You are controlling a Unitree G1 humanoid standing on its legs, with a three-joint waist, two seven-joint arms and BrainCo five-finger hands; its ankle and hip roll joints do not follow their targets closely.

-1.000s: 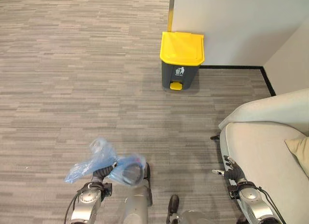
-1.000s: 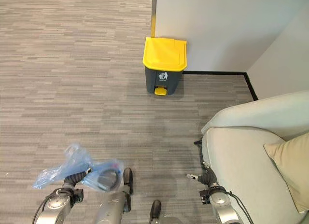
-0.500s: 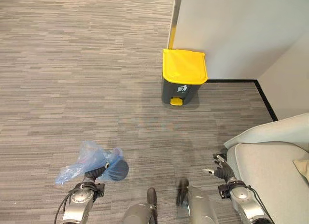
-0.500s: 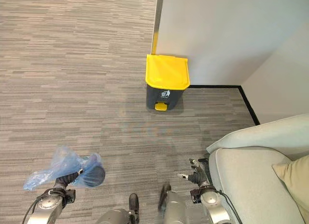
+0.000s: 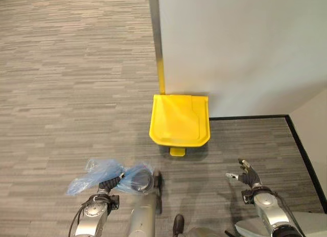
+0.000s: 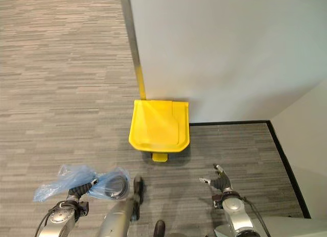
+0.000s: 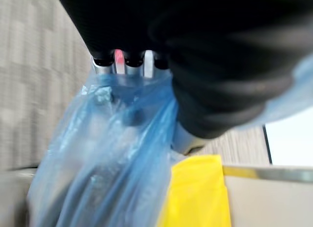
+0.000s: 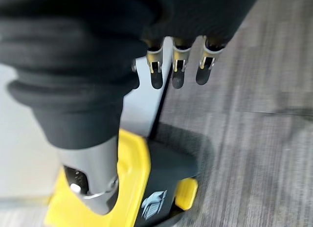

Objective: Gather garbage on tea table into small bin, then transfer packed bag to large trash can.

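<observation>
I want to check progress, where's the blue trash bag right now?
The blue trash bag hangs from the left hand, low on the robot's left, short of the yellow-lidded bin.

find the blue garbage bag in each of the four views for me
Left eye view: blue garbage bag low on the left, gripped by the left hand.
Right eye view: low left, above the same hand.
Left wrist view: hanging just past the fingers.
Right wrist view: not in it.
Shared landmark: the yellow-lidded trash can, seen in all four views.
</observation>
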